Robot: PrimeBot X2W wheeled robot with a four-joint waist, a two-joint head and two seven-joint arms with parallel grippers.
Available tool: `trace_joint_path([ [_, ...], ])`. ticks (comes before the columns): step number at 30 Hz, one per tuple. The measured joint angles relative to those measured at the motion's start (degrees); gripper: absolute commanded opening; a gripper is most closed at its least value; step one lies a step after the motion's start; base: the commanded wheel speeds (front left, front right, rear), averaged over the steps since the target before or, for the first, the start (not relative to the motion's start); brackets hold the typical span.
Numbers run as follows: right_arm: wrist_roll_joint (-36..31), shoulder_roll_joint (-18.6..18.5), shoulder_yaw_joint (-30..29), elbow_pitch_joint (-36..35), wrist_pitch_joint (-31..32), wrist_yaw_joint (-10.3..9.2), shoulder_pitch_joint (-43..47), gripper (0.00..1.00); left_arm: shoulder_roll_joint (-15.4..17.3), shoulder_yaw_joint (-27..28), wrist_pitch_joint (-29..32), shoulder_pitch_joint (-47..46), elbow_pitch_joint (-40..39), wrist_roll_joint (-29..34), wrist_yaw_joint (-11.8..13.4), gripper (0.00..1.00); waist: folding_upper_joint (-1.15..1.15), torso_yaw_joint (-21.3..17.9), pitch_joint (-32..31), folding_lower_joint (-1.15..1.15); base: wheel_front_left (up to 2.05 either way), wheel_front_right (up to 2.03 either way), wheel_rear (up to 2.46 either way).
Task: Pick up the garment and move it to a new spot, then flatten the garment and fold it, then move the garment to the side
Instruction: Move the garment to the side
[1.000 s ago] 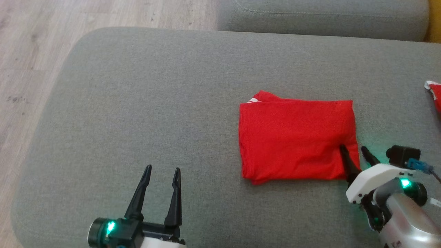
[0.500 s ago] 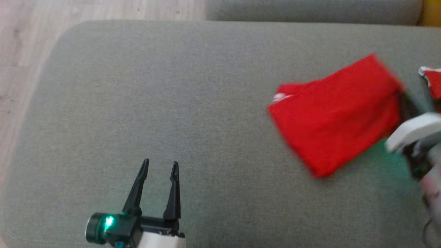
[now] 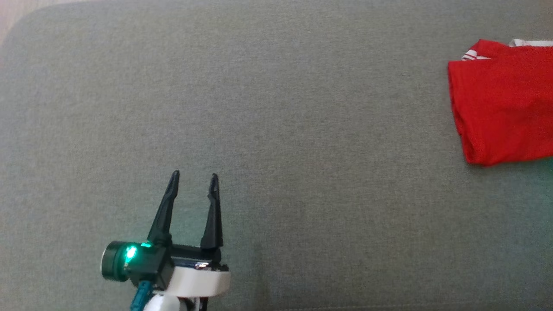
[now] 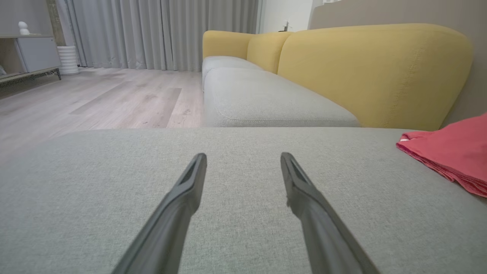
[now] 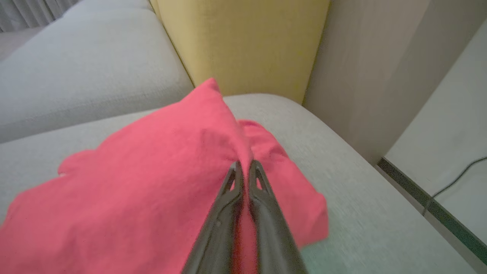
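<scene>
1. The red garment is folded into a rough rectangle at the far right edge of the head view, partly cut off by the frame. It lies on the grey cushion, with a strip of white-striped trim showing at its upper left corner.
2. The right jaws are drawn almost together on a fold of the garment. In the right wrist view the two dark fingers pinch the cloth, and it rises to a peak just above their tips.
3. More red cloth bunches on the far side of those fingers. Whether it belongs to the same garment cannot be told.
4. From the left wrist view the garment sits at the right edge. Its near hem is down on the cushion and its surface slopes upward toward the frame's edge.
5. The left jaws stand wide apart with nothing between them. Their fingers point up the head view at the lower left, well apart from the garment, with only bare cushion fabric around them.
6. A green light glows on the left wrist housing.
7. Beyond the cushion are a yellow backrest, a second grey seat, pale wood floor and grey curtains.
</scene>
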Motion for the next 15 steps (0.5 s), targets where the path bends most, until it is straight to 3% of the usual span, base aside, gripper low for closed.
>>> trace_joint_path([
  [4,-3.0,0.8,-2.6,-0.7,0.0,0.00,0.9,1.00,0.0,0.8,0.0,0.1,1.0,-1.0,0.5,1.00,0.00,-0.4,-1.0,-0.01,0.00,0.00,0.00],
  [8,-9.3,4.2,-8.9,-13.7,-0.2,0.00,5.6,1.00,0.0,2.0,0.0,1.0,0.8,-1.7,-0.2,1.00,0.00,-0.6,-3.8,-0.01,0.00,0.00,0.00],
  [11,-14.1,11.3,-12.2,-26.0,-0.2,0.00,14.3,1.00,0.0,2.8,0.0,3.3,0.4,-1.8,-1.1,1.00,0.00,-0.7,-6.5,-0.02,0.00,0.00,0.00],
  [15,-17.0,21.8,-11.4,-40.5,-0.2,0.00,29.9,1.00,0.0,3.8,0.0,6.5,0.2,-2.2,-1.0,1.00,0.00,-0.3,-10.6,-0.02,0.00,0.00,0.00],
])
